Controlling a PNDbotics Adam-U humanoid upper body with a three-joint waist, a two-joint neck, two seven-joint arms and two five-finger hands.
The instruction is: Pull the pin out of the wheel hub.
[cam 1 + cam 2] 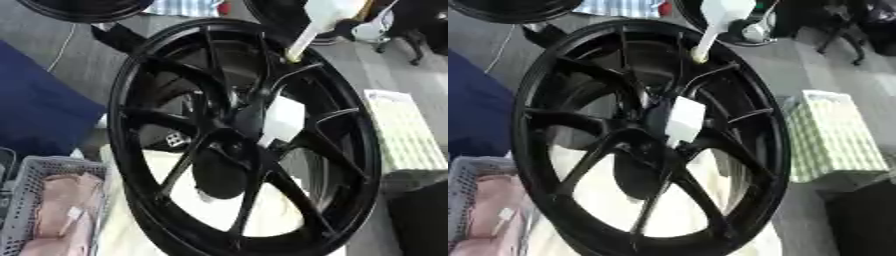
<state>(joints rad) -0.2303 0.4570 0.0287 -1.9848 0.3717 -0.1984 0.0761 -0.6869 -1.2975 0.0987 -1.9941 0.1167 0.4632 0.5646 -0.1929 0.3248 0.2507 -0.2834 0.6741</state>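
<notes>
A large black spoked wheel point(140, 150) stands nearly upright and fills the middle of both views. At its hub point(236, 145) a white blocky pin point(282, 122) sticks out toward me, tilted slightly down to the left. A second white tapered piece point(317, 22) comes down from the top edge, and its narrow tip meets the wheel's upper rim. A dark oval shape point(219, 175) shows behind the lower spokes; I cannot make out what it is. My right hand is at the top edge of the right view; my left hand shows in neither view.
A grey perforated basket point(22, 185) holding pink cloth point(61, 205) sits at the lower left. A blue surface point(39, 110) lies to the left. A green-and-white checked box point(833, 135) stands to the right. Another black wheel point(83, 10) lies at the top left.
</notes>
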